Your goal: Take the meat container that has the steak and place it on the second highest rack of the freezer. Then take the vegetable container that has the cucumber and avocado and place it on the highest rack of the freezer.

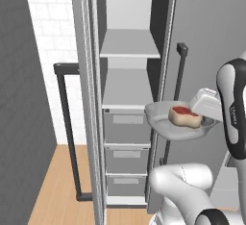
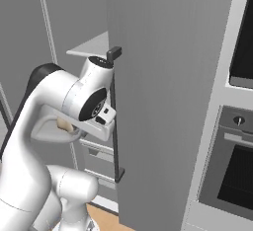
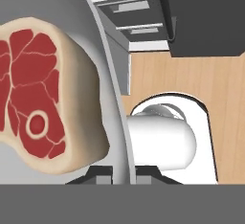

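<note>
My gripper [image 1: 208, 121] is shut on the right rim of the meat container [image 1: 166, 123], a shallow light grey dish held level in the air. The steak [image 1: 184, 116], red on top with tan sides, lies in it. In the hand view the steak [image 3: 33, 117] lies left of the curved rim [image 3: 107, 94], which stands between my fingertips [image 3: 100, 173]. The freezer [image 1: 91, 99] stands open. The dish hangs in front of its right edge, just below the lower shelf board [image 1: 127, 92] and level with the top drawer [image 1: 125, 125]. The upper shelf board [image 1: 129, 43] is bare. The vegetable container is out of view.
The freezer door [image 1: 81, 51] swings out to the left with its dark bar handle [image 1: 67, 123]. A closed grey door with a dark handle [image 1: 180, 84] stands right of the opening, close behind the dish. An oven [image 2: 237, 175] sits at far right. The floor [image 1: 57, 185] is wood.
</note>
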### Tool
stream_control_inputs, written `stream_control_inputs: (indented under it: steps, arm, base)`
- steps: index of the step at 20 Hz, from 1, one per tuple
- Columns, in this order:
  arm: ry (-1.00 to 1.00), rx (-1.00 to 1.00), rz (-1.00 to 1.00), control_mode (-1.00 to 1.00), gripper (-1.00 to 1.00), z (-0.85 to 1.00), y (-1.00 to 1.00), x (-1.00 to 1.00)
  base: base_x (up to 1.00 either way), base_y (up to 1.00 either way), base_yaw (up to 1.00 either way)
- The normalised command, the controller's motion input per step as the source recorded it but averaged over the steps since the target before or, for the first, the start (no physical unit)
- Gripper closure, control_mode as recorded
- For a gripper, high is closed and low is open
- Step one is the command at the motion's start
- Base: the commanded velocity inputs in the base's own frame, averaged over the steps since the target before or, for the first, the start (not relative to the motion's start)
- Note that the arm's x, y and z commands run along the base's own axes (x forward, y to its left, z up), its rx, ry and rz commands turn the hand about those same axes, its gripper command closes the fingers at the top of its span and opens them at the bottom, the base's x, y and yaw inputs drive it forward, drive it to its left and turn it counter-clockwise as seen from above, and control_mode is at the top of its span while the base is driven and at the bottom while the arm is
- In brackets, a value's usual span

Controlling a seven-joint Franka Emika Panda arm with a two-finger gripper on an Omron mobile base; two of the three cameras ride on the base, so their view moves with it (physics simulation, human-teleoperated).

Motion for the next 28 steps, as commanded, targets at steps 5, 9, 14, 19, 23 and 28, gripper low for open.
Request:
stream_control_inputs:
  steps: [5,9,14,19,23,28]
  arm:
    - [0.00,0.00,0.00,1.00,1.00,0.00,0.00,0.00]
    - [0.00,0.00,0.00,-1.00,1.00,0.00,0.00,0.00]
    - [0.00,-0.08,0.00,-1.00,1.00,0.25,0.13,0.08]
    - [0.00,-0.21,-0.03,-1.00,1.00,0.11,0.29,0.78]
    - [0.00,-0.18,-0.21,-1.00,1.00,0.00,0.11,0.88]
    - [-0.02,-0.01,-0.15,-1.00,1.00,0.00,0.01,0.71]
  base:
    - [0.00,0.00,0.00]
    - [0.00,0.00,0.00]
    - [0.00,0.00,0.00]
    - [0.00,0.00,0.00]
    - [0.00,0.00,0.00]
    - [0.00,0.00,0.00]
